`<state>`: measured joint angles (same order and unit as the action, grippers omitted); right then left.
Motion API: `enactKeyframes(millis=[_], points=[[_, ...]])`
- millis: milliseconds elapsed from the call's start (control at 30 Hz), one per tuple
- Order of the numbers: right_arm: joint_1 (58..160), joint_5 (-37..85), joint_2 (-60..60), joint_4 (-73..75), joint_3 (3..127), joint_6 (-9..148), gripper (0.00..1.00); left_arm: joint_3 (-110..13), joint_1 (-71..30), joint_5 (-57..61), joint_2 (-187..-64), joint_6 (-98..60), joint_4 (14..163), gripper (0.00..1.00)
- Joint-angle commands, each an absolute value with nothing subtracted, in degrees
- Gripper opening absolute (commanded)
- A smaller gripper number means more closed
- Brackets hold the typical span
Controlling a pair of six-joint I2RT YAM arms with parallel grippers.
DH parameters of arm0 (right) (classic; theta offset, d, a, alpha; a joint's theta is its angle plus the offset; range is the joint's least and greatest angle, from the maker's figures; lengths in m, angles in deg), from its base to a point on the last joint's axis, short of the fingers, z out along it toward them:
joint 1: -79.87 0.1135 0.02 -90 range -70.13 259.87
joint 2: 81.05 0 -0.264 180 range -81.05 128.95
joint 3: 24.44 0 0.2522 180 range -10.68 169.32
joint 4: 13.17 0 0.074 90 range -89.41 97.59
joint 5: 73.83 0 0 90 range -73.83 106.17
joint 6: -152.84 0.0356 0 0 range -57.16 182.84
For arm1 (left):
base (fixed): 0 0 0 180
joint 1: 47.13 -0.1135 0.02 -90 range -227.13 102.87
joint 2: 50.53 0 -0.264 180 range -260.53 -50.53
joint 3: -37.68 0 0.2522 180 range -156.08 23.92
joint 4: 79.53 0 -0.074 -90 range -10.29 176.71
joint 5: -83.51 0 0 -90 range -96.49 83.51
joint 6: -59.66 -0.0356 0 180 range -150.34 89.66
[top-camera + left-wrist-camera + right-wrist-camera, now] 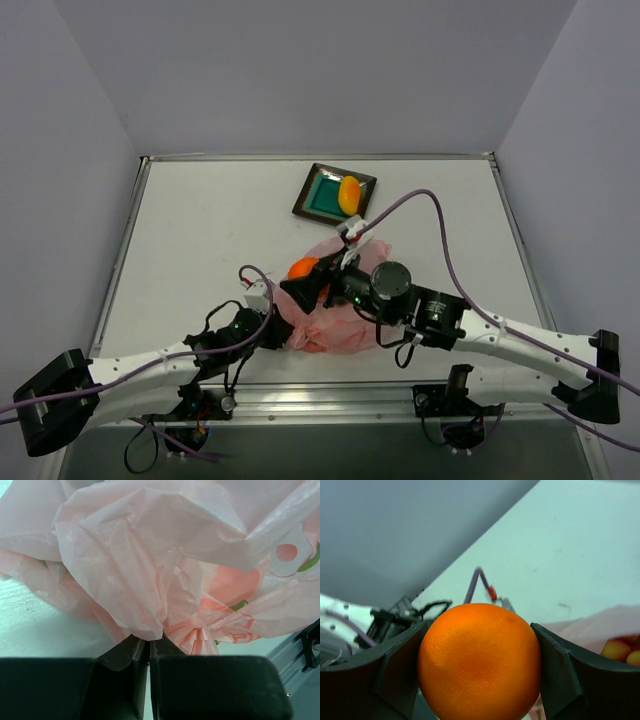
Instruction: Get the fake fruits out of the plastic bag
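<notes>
Orange (480, 660) clamped in your right end effector (480, 680); left end effector (148, 655) pinched on plastic bag (150, 565), likely anchoring it against pull.

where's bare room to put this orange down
Bare table left of the plate and right of the bag, toward the right edge. The plate's left half beside the mango is free. Crowded: the middle, around the bag and the held orange.
</notes>
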<state>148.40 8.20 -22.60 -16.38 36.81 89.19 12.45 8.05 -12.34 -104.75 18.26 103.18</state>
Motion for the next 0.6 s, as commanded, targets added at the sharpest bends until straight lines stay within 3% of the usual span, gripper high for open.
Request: enactKeyframes(millis=[0,200,567], points=[[142.8,8.9,-18.4,-19.4,46.6,83.5,0.29,10.5,8.7,-12.3,-106.0,17.7,105.4,0.02],[126.6,5.6,-2.6,-19.1,60.0,82.8,0.29,12.1,9.6,-12.0,-108.5,17.3,109.2,0.02],[114.4,5.4,29.1,-20.6,75.9,78.1,0.30,13.0,10.5,-10.4,-114.6,15.3,116.3,0.02]])
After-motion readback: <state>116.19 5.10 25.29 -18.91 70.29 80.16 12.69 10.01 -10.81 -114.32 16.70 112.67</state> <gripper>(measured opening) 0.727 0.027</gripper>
